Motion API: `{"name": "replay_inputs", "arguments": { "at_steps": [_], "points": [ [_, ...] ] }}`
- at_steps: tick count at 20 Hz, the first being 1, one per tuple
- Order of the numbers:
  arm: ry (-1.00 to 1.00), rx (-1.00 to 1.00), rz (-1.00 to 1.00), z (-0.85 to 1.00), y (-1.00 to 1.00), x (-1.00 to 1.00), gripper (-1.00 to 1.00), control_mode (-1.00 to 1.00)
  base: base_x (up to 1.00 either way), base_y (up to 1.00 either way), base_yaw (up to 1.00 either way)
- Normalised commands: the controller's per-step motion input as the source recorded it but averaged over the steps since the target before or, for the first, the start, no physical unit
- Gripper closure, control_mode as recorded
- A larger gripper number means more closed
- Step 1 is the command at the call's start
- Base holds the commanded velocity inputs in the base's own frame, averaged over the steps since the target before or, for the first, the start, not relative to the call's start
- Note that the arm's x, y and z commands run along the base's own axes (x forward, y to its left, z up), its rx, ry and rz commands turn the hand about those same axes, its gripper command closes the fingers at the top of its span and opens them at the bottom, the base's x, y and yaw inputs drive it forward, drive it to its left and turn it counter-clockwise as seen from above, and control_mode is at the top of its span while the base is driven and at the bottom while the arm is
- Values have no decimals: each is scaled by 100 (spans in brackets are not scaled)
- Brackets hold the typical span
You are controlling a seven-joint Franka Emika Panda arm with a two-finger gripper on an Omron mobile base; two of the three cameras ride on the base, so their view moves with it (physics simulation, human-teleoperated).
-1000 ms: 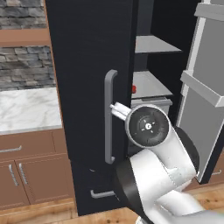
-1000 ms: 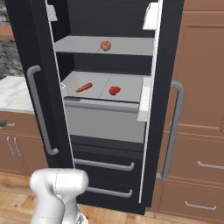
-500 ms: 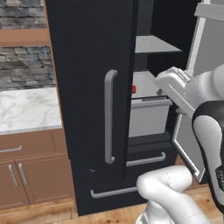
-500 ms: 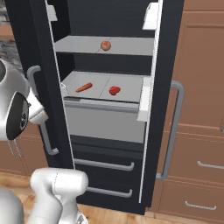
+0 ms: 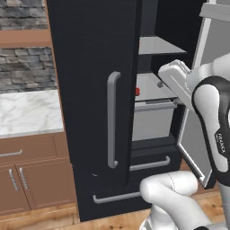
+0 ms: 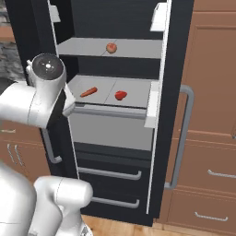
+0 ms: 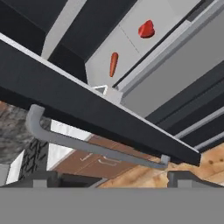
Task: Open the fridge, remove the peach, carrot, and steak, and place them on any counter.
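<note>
Counter (image 5: 27, 112) stands at left. Fridge (image 6: 177, 55) doors stand open. Hand (image 7: 111, 178) fingers are spread apart, gripping nothing. Carrot (image 6: 88, 92) and steak (image 6: 120, 95) lie on the middle shelf; peach (image 6: 111, 47) sits on the shelf above.

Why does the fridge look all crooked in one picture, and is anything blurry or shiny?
In the hand view the camera is rolled, so the fridge door edge and its handle slant across. In the right base view the carrot, steak and peach look sharp, evenly lit, without glare.
</note>
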Motion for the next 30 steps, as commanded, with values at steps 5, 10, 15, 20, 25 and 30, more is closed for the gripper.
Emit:
{"name": "replay_inputs", "arguments": {
  "at_steps": [5, 10, 15, 20, 25, 30],
  "points": [
    [0, 0, 0, -3, -50, 64, -100, -100, 0, 0, 0],
    [0, 0, 5, -25, -12, 87, -100, -100, 0, 0, 0],
    [0, 0, 12, -33, 32, 100, -100, -100, 0, 0, 0],
    [3, 1, 25, -10, 60, 41, -100, -100, 0, 0, 0],
    [0, 5, 54, -27, 93, -9, -100, -100, 0, 0, 0],
    [-12, 0, 56, -22, 90, -35, -100, -100, 0, 0, 0]
  ]
}}
